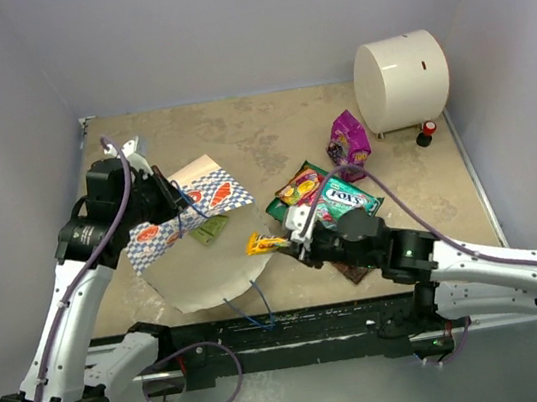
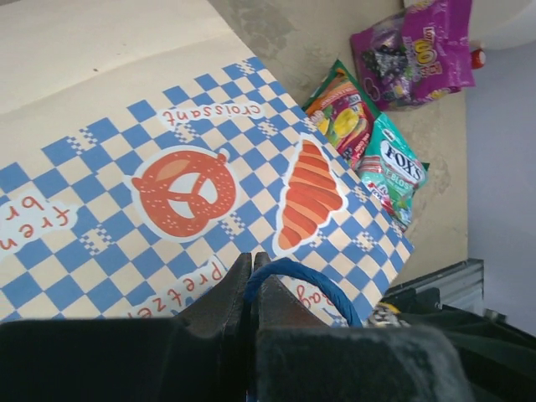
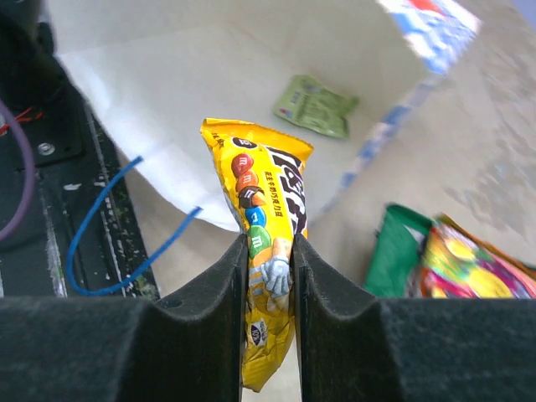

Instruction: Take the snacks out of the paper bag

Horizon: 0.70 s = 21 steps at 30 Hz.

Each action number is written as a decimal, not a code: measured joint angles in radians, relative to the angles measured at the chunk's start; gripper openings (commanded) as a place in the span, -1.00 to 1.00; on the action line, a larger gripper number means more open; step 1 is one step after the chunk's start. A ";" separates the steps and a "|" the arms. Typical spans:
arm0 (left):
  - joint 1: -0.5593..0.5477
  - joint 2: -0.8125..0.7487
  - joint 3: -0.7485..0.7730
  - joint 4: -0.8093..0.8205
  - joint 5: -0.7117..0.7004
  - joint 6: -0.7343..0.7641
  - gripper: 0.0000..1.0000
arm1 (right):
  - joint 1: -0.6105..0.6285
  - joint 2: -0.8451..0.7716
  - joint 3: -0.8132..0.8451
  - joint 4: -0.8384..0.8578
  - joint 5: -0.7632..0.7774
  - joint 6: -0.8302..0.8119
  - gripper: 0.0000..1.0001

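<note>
Pinches a blue cord point(image 2: 295, 273) of the paper bag point(image 2: 100, 109) in the left gripper point(image 2: 253, 265), probably to anchor it; clamps a yellow packet point(image 3: 261, 180) in the right gripper point(image 3: 270, 260) for removal.

I see the paper bag point(image 1: 209, 276) lying on the surface point(image 1: 270, 140) at left, with my left jaws at its far end. A flat packet point(image 1: 209, 230) lies in it. Just right of the bag, a candy packet point(image 1: 265, 243) sits between my right jaws. Further right, several snack packs point(image 1: 334, 196) lie touching. A pouch point(image 1: 348, 138) lies behind them, and a cylinder point(image 1: 400, 82) stands in the far right corner.
</note>
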State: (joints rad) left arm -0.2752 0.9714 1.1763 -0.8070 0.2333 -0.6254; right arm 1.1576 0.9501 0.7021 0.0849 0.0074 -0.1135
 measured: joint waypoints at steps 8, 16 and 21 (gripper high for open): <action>0.000 0.017 0.000 -0.025 -0.075 -0.001 -1.00 | -0.020 -0.122 0.087 -0.246 0.370 0.153 -0.49; 0.000 0.012 0.000 -0.026 -0.084 0.000 -1.00 | -0.259 0.044 0.134 -0.332 0.481 0.323 -0.55; 0.000 0.010 0.001 -0.026 -0.083 0.003 -1.00 | -0.369 0.057 0.117 -0.335 0.466 0.370 -0.56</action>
State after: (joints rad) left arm -0.2752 0.9810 1.1770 -0.8330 0.1505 -0.6228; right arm 0.7891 1.0069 0.8188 -0.2501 0.4736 0.2565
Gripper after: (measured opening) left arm 0.009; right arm 0.233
